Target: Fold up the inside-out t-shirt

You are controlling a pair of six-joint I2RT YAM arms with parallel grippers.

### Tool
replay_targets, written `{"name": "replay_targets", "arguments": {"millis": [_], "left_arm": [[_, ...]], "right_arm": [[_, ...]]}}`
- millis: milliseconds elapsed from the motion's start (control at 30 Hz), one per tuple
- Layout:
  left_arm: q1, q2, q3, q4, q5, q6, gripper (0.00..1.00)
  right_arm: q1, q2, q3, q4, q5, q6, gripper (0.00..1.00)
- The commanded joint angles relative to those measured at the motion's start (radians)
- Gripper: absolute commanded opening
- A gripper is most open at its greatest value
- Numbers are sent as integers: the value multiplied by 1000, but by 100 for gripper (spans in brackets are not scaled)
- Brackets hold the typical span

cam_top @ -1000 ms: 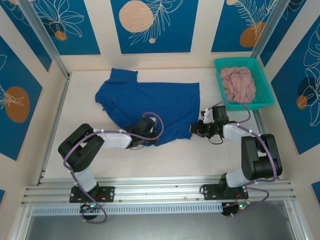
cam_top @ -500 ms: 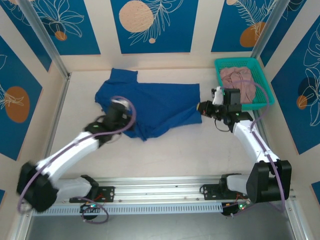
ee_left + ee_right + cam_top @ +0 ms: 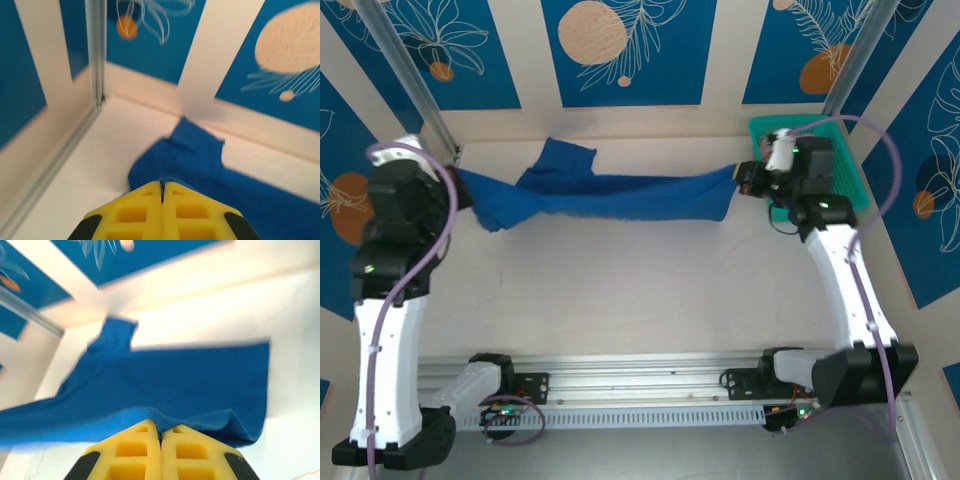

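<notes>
Two grippers stretch the inside-out t-shirt (image 3: 610,195) into a band along the table's (image 3: 620,290) far edge. In the top view, you see the left gripper (image 3: 460,192) pinching one end near the far left corner. The right gripper (image 3: 745,180) pinches the other end beside the teal basket (image 3: 765,124) at the far right corner. In the left wrist view, the yellow fingers (image 3: 135,212) press together on blue cloth. In the right wrist view, you see the fingers clamped on a bunched edge of the shirt.
</notes>
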Motion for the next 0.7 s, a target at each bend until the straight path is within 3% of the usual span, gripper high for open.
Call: {"name": "replay_targets", "arguments": {"millis": [0,167,333,433,667], "left_arm": [[13,-46,266,-116,-86,116,0],[10,-5,518,-160,-150,202,0],[-12,83,753,-177,-197,274,0],[-48,143,754,-171,-229,310,0],[-48,322,693,-76,-185,329,0]], "right_arm": [[-33,-183,134,-87,37,-46,0],[-34,-310,272,-166,98,-54,0],[-34,-343,429,-210,143,-74,0],[-35,-319,451,-197,142,-78,0],[-35,-145,430,-92,144,-90,0]]}}
